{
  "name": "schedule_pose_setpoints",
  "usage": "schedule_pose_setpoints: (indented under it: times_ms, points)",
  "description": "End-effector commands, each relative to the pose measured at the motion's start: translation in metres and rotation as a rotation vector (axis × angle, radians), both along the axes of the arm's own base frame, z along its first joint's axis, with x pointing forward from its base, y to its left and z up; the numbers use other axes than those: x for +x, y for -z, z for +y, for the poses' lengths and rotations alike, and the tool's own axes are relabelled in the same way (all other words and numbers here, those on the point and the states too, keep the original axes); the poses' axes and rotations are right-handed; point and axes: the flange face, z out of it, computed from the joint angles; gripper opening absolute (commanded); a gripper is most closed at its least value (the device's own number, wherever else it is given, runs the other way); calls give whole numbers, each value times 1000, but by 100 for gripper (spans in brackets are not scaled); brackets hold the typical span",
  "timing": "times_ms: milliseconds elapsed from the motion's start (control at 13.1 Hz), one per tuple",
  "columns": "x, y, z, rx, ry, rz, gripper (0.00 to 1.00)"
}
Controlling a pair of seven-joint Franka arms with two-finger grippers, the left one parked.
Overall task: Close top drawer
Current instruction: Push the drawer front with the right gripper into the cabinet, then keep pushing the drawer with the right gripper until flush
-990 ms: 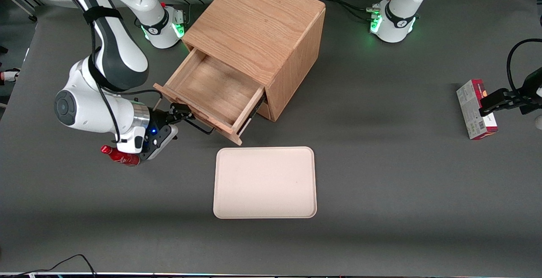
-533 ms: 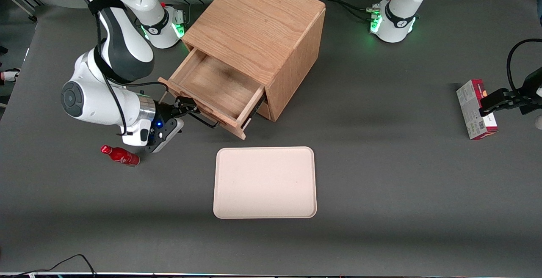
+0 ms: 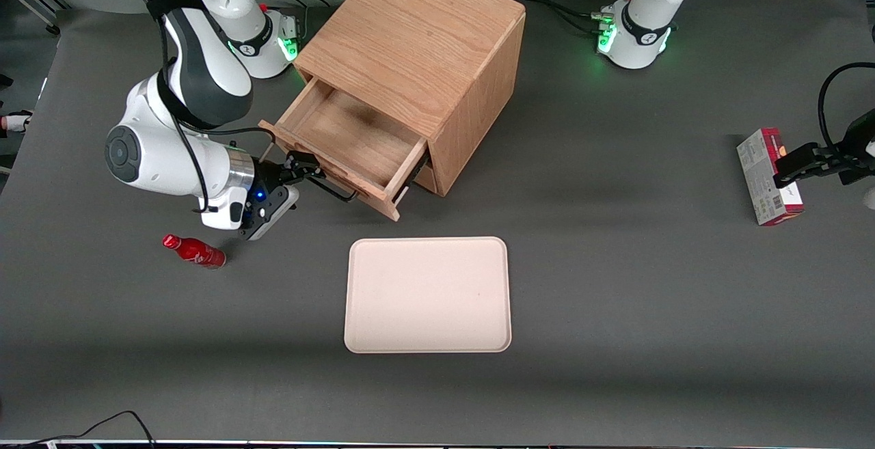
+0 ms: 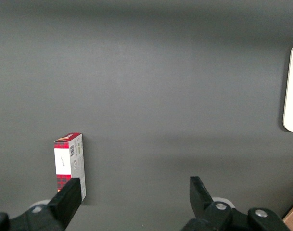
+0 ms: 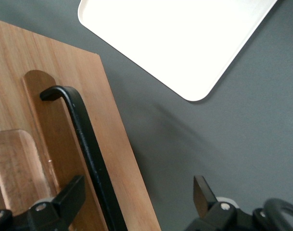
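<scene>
- Light oak makes up the top drawer [image 3: 345, 140], which stands pulled well out of the wooden cabinet [image 3: 417, 59], its bare inside open to view from above
- The drawer's front panel [image 5: 50, 139] faces the working arm's end of the table, and in the front view the panel is seen only at a slant from above
- The black wire handle [image 5: 86, 144] runs along a shallow groove in that panel; only one bent end shows in the right wrist view, the rest is cut off by the frame
- The gripper [image 3: 301, 164] sits right at the drawer front, at the handle [image 3: 333, 193]
- Its two fingers are spread wide: one fingertip [image 5: 71, 192] lies over the wood panel beside the handle bar, the other [image 5: 202, 190] hangs over bare table, so the handle lies between them and neither is seen clamping it
- Whether the fingers touch the panel cannot be made out
- The lower drawer is almost wholly hidden under the open one
- A cream tray [image 3: 428, 294] lies flat on the grey table [image 3: 615, 264], nearer the front camera than the cabinet; only two rounded corners of it [image 5: 184, 38] show at the wrist
- A small red bottle [image 3: 193, 251] lies on its side near the wrist, apart from it
- A red and white carton [image 3: 769, 175] lies toward the parked arm's end, partly covered by that arm's fingers
</scene>
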Motion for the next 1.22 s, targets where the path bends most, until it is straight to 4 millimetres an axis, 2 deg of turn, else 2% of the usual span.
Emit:
schedule_pose_setpoints:
  times_ms: [0,152,610,838,1143]
  points:
    - [-19,-3,11,13,23,-5,100]
    - [-26,1,16,13,31,-9,100]
    - [-44,-4,27,-4,42,-3,100]
    - [-60,-8,36,11,45,-3,100]
    - [-76,-1,44,9,47,-10,100]
